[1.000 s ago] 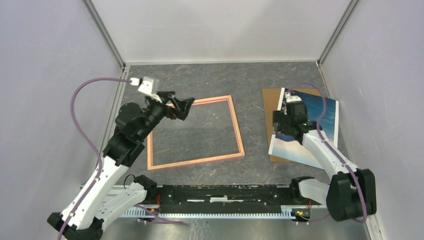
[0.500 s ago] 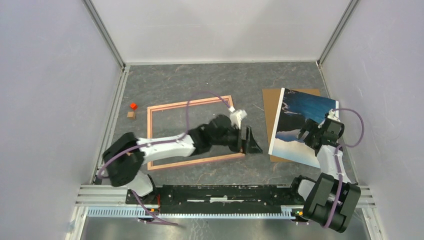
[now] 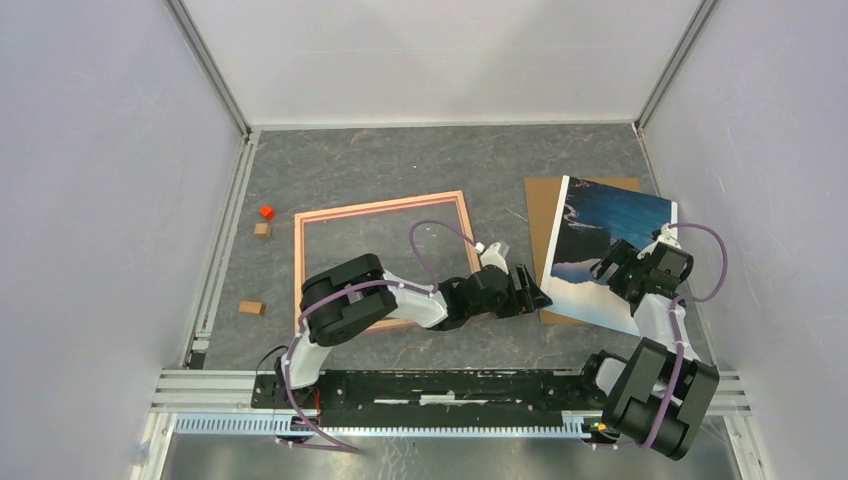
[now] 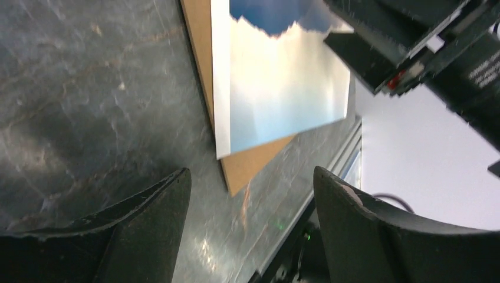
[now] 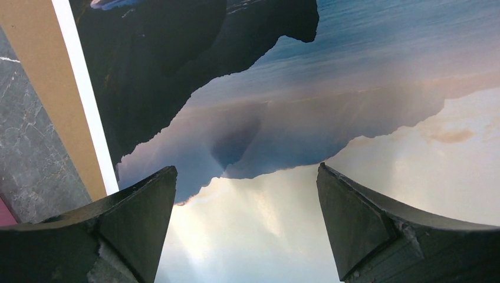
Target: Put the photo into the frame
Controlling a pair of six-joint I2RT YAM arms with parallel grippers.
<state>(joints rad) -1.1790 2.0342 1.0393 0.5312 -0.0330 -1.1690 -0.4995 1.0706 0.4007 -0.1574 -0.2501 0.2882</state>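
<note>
My L tool [image 3: 535,290] was wide & empty near the photo [image 3: 620,215] corner; my R tool [image 3: 610,266] was wide above it.

no legible text anywhere, faint white lettering on a black arm housing [image 4: 480,71], too blurred to read

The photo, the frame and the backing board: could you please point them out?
photo [image 3: 620,215], top view, blue water area.
frame [image 3: 380,206], top view, far rail.
backing board [image 3: 543,210], top view, bare left strip.

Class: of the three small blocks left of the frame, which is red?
The rearmost block; the middle block and nearest block are brown.
</note>
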